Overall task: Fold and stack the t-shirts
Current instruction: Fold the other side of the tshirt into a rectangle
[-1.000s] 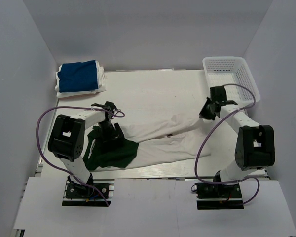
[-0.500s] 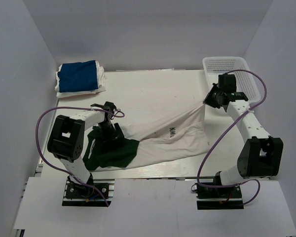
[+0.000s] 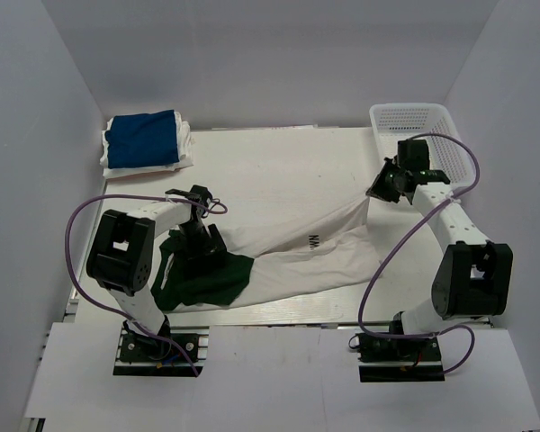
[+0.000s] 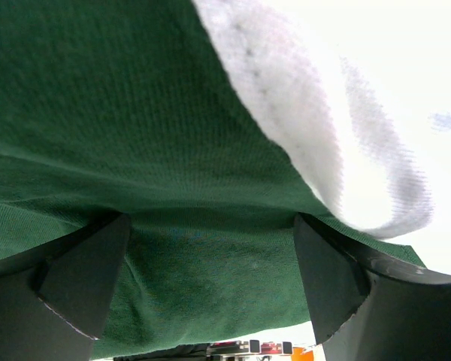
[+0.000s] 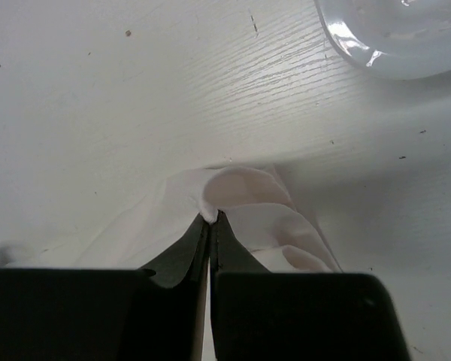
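Observation:
A white t-shirt [image 3: 297, 261] with a small dark print lies stretched across the table's middle. My right gripper [image 3: 376, 192] is shut on its far right edge, and the right wrist view shows the fingertips [image 5: 210, 218] pinching a fold of white cloth [image 5: 248, 195]. A dark green shirt [image 3: 207, 281] lies crumpled at the near left, partly over the white one. My left gripper [image 3: 201, 236] rests on this pile with jaws wide apart; green cloth [image 4: 135, 113] spans between its fingers [image 4: 210, 222], with white cloth [image 4: 301, 135] beside it. A folded royal blue shirt [image 3: 142, 139] sits at the back left.
The blue shirt lies on a folded white cloth [image 3: 187, 148]. A white mesh basket [image 3: 423, 135] stands at the back right, just behind my right gripper. Bare table [image 3: 279, 166] lies between the blue shirt and the basket.
My right gripper pulled the white shirt's edge up and toward the basket, spreading the shirt, then came back slightly left and down, so the cloth slackened. The left gripper has not moved.

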{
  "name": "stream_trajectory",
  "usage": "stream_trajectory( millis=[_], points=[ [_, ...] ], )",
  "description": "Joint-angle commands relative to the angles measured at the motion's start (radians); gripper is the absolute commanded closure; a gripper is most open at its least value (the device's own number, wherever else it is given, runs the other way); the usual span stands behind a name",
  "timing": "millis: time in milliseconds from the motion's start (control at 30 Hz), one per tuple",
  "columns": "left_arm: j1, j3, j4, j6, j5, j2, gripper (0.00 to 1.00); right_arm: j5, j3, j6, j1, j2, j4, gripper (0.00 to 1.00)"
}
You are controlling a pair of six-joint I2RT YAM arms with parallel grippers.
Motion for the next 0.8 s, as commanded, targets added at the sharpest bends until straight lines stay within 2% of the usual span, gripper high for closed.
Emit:
stream_trajectory(
  millis=[0,200,433,533,600,667,700,767],
  points=[
    [0.004,-0.024,0.129,0.02,-0.107,-0.003,0.0,-0.024,-0.044,-0.014,-0.011,-0.029,0.012,1.0],
    [0.004,-0.074,0.108,0.02,-0.156,-0.003,0.0,0.083,-0.237,-0.011,-0.046,-0.119,-0.037,1.0],
    [0.044,-0.121,0.106,0.031,-0.187,-0.014,0.0,0.008,-0.398,0.0,-0.133,-0.146,0.006,1.0],
    [0.053,-0.111,0.106,0.031,-0.198,-0.014,0.0,-0.039,-0.438,-0.007,-0.139,-0.144,0.032,0.93],
    [0.063,-0.101,0.096,0.031,-0.21,-0.023,0.0,-0.07,-0.464,-0.012,-0.138,-0.152,0.041,0.77],
    [0.063,-0.085,0.085,0.031,-0.219,-0.023,0.0,-0.067,-0.49,-0.006,-0.139,-0.159,0.038,0.68],
    [0.063,-0.07,0.076,0.031,-0.219,-0.023,0.0,-0.052,-0.495,-0.007,-0.141,-0.178,0.021,0.5],
    [0.063,-0.035,0.065,0.031,-0.219,-0.041,0.0,-0.03,-0.468,-0.018,-0.141,-0.195,-0.005,0.32]
  ],
)
